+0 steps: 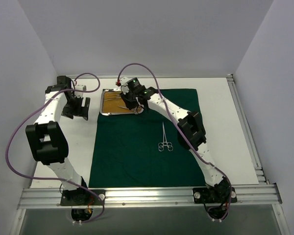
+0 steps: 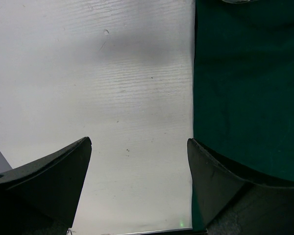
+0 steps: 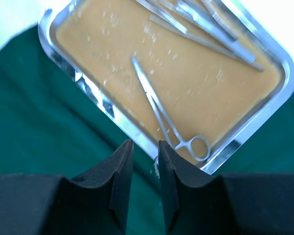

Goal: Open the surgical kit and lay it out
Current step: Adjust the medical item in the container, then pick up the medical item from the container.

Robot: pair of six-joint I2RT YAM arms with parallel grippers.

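1. The right gripper [image 3: 143, 147] hovers at the lower rim of the steel tray [image 3: 93, 93], its jaws only narrowly parted and empty. They should widen before it descends.
2. The tray clamp [image 3: 154, 99] lies diagonally at frame centre. It is best gripped on the shank, clear of the tweezers [image 3: 210, 44] at upper right.
3. It should then be laid on the green cloth [image 1: 132, 161], beside the laid-out clamp [image 1: 164, 139] right of centre.
4. The left gripper [image 2: 139, 147] is spread wide and empty over the bare table [image 2: 88, 73].

glossy steel tray [image 3: 95, 95] with matt orange-brown lining; polished metal clamp [image 3: 159, 110]; matt green cloth wrap [image 3: 39, 112]; faintly grained table [image 2: 88, 73].
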